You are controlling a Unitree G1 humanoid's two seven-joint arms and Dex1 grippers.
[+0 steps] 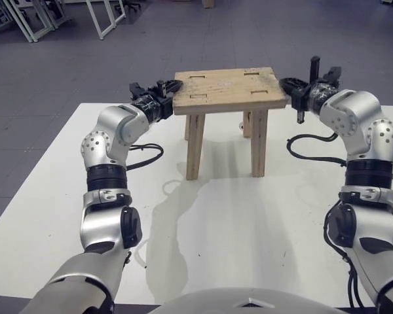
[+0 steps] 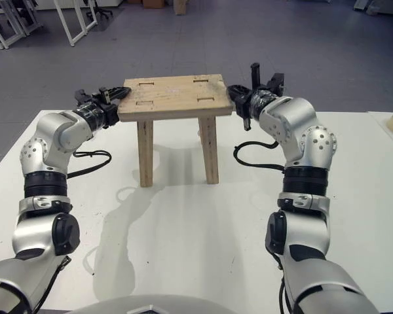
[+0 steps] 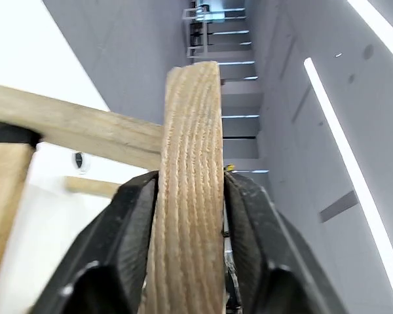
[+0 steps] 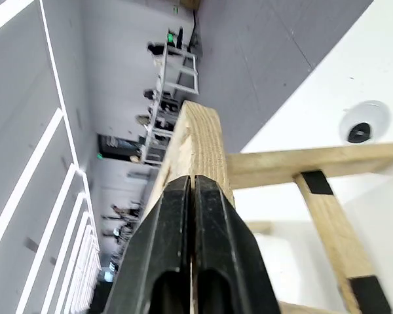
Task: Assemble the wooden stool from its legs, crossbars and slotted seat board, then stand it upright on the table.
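The stool (image 1: 195,144) stands upright on the white table (image 1: 249,229), seat board (image 1: 226,88) level on top. At the stool's left edge, the left gripper (image 3: 192,180) clamps the seat board, a finger on each face, as the left wrist view makes plain. At the stool's right edge, the right gripper (image 4: 193,180) has its fingers pressed together at the board's end; contact I can't call. Under the seat, the right wrist view picks out a crossbar (image 4: 314,160). Beyond the stool, a small round disc (image 4: 360,127) lies on the table.
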